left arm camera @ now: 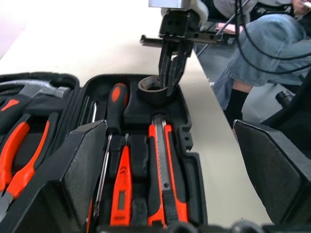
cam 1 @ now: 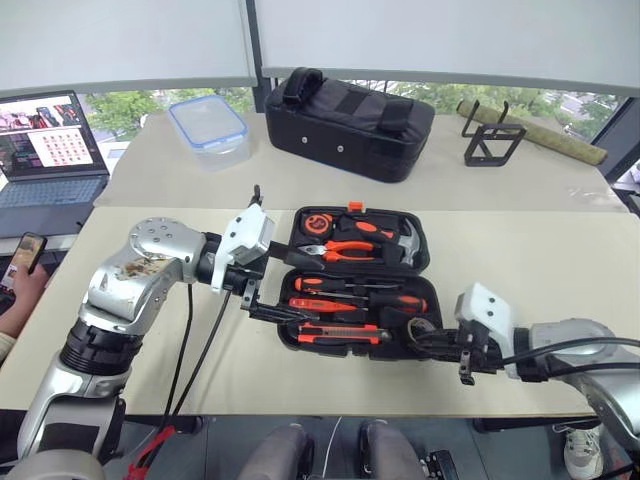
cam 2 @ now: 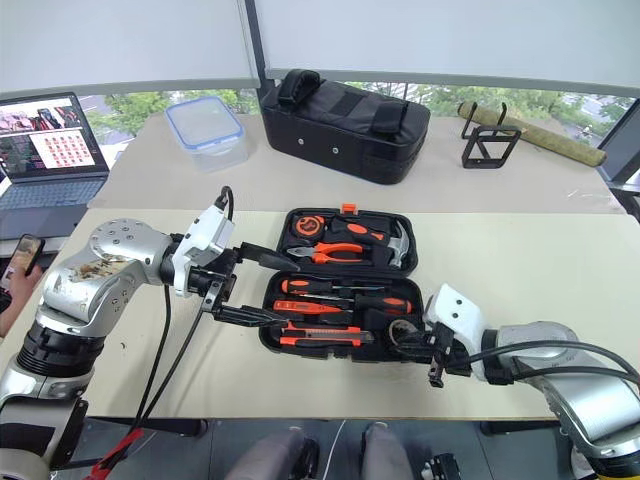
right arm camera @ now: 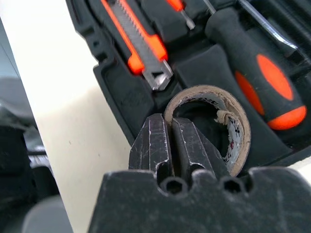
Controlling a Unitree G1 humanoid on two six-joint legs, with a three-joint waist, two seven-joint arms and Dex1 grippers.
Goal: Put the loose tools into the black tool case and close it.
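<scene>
Black right fingers [right arm camera: 171,145] pinch the small dark tape roll's [right arm camera: 233,131] wall inside the flat black plastic tool case [cam 1: 290,335]; left fingers [cam 1: 262,290] spread; next, release it and shut the case.

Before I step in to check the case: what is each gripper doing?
Left gripper: open, holding nothing.
Right gripper: pinching the tape roll's wall.

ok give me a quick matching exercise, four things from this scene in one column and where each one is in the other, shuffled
1. tape roll
2. utility knife
3. laptop
4. clear lidded box

a. on the far table, left of the black fabric bag
b. open at the left edge of the scene
c. near slot of the black tool case
d. case corner, right tool on its rim

Pairs: 1-d, 2-c, 3-b, 4-a
</scene>
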